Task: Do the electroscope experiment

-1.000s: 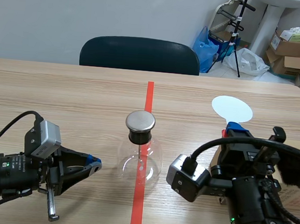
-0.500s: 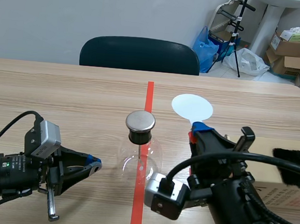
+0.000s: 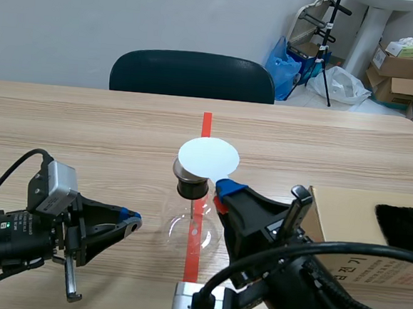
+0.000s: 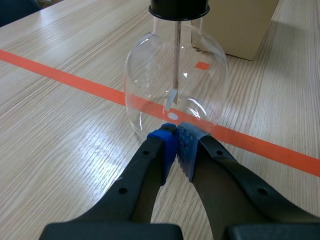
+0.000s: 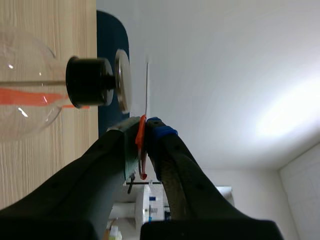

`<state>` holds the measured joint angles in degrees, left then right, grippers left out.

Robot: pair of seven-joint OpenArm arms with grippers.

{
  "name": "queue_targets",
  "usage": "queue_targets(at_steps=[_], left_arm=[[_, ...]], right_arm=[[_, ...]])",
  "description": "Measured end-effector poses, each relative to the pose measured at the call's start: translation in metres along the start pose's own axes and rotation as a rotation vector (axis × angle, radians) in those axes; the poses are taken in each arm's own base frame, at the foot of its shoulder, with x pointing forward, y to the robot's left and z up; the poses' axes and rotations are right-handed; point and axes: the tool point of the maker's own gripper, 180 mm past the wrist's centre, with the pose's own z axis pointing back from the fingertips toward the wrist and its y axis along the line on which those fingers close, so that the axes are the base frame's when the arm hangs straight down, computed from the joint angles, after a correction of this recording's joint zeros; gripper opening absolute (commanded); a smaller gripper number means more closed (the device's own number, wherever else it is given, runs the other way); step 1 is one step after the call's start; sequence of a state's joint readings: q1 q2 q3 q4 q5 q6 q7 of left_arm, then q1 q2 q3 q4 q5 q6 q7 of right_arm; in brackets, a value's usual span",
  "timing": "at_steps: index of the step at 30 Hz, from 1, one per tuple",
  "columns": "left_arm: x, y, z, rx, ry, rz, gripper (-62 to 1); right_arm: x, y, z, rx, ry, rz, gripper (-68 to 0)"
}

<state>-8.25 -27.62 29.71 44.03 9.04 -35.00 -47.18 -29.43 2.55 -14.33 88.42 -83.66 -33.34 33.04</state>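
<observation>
Over the metal cap [image 3: 181, 171] of the glass electroscope [image 3: 190, 228], white disc [image 3: 208, 156] clamped in right hand [image 3: 223, 193], left hand [image 4: 175, 134] pinched together, just beside its bulb.

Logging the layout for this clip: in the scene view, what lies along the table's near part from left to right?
Left gripper → glass flask → cardboard box. The white disc overlaps the flask, so it is left out.

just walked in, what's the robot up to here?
The right hand holds a white disc by its red handle, flat over the metal cap of the glass flask, with a small gap showing in the wrist view. The left hand is shut on nothing, low beside the flask.
</observation>
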Motion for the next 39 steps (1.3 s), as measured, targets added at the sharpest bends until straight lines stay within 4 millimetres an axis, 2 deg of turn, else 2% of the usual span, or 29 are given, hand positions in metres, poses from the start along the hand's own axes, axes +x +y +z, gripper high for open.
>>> queue_targets(at_steps=[39], left_arm=[[0.0043,0.0000,0.0001,0.000,-0.024,0.000,-57.9]], right_arm=[[0.0039,0.0001,0.0001,0.000,-0.021,0.000,-66.2]])
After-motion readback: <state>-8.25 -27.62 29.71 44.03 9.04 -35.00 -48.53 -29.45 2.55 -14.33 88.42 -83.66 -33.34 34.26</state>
